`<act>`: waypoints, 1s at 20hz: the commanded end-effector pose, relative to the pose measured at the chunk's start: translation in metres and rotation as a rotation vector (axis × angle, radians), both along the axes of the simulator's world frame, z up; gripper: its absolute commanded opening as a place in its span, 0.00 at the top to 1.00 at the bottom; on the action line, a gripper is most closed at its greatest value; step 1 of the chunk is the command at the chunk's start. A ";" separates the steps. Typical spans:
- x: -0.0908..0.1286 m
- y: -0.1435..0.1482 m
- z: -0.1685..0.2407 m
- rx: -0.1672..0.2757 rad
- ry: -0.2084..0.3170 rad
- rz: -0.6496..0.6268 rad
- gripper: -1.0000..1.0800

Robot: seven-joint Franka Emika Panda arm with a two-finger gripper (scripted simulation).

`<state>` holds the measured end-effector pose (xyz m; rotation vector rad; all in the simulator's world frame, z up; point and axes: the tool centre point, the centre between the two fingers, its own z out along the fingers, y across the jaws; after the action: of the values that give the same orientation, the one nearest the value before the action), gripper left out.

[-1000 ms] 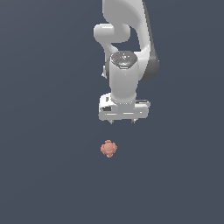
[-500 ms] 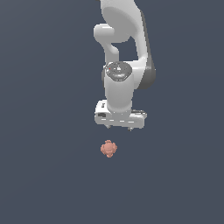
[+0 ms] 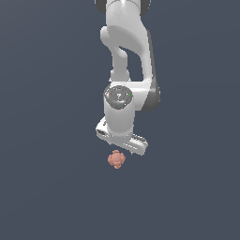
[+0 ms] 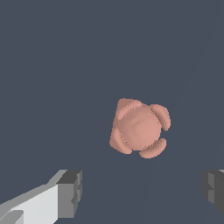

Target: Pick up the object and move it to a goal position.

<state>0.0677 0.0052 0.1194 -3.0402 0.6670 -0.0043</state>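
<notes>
I see the gripper (image 3: 123, 143) poised just above the object (image 3: 116, 159), jaws spread wide and empty, the pink blob lying on the floor and not yet between the fingertips (image 4: 70, 192), so grasp, lift and carry to goal all remain.

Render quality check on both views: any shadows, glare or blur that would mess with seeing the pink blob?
Exterior view: flat, even light, no cast shadow under the blob; only soft shading on the arm, edges slightly jagged. Wrist view: blob sharp, mildly shaded lobes, no glare; gripper fingers cut off by the frame edge.
</notes>
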 end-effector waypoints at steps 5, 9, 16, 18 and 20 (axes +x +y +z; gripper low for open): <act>0.013 -0.014 -0.019 -0.016 0.008 -0.136 0.04; 0.018 -0.018 -0.026 -0.023 0.011 -0.185 0.04; 0.019 -0.021 -0.030 -0.026 0.012 -0.207 0.04; 0.019 -0.021 -0.031 -0.026 0.012 -0.207 0.04; 0.019 -0.021 -0.036 -0.026 0.012 -0.208 0.04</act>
<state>0.0873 -0.0155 0.0867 -2.9818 0.9865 -0.0009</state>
